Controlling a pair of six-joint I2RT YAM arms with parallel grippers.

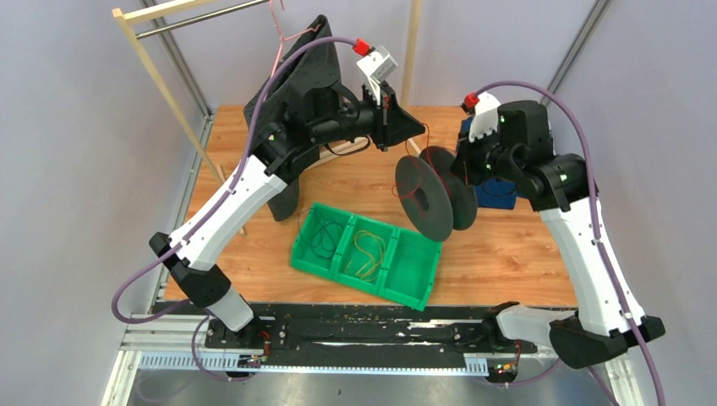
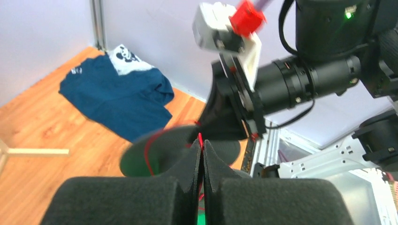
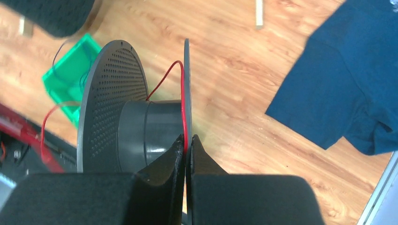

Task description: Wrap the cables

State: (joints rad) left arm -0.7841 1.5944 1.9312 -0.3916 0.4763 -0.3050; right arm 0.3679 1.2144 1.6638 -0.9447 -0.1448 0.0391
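Note:
My left gripper is raised over the back of the table and shut on the red-brown cable. The wrist view shows the cable pinched at the gripper's tips. The cable runs to a black spool. My right gripper holds the spool on edge above the table. In the right wrist view, that gripper is shut on the spool's thin flange, with the red cable running along it onto the grey hub. The yellow cable and the dark cable lie in a green tray.
The green tray has three compartments and sits at the near middle of the wooden table. A blue cloth lies at the back right, behind the spool. A dark hanging cloth and a wooden frame are at the back left.

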